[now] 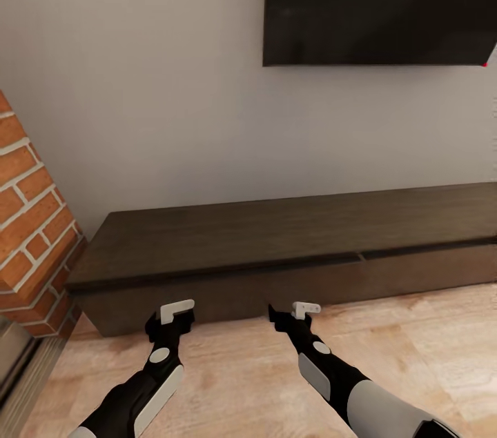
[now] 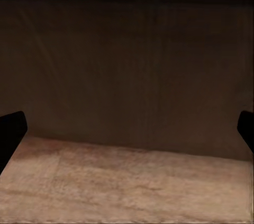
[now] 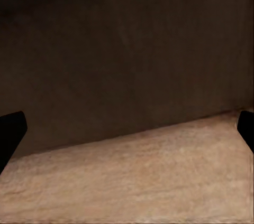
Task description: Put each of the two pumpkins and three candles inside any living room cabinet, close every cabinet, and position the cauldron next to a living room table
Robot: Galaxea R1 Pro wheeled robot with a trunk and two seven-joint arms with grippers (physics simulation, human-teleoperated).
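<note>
Both arms low at the cabinet (image 1: 276, 245) front.
Your left gripper (image 1: 172, 317) and right gripper (image 1: 293, 314) have jaws spread, empty; nudge forward and you may ram the drawer front.

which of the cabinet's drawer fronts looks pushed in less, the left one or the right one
The left drawer front, facing both grippers, juts slightly forward. The right drawer front sits further back, with a step at the seam between them. Neither shows any open gap.

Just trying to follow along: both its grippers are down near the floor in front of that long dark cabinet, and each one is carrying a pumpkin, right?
Not quite. The left gripper and right gripper are low before the cabinet, but both are open and empty, as both wrist views show.
</note>
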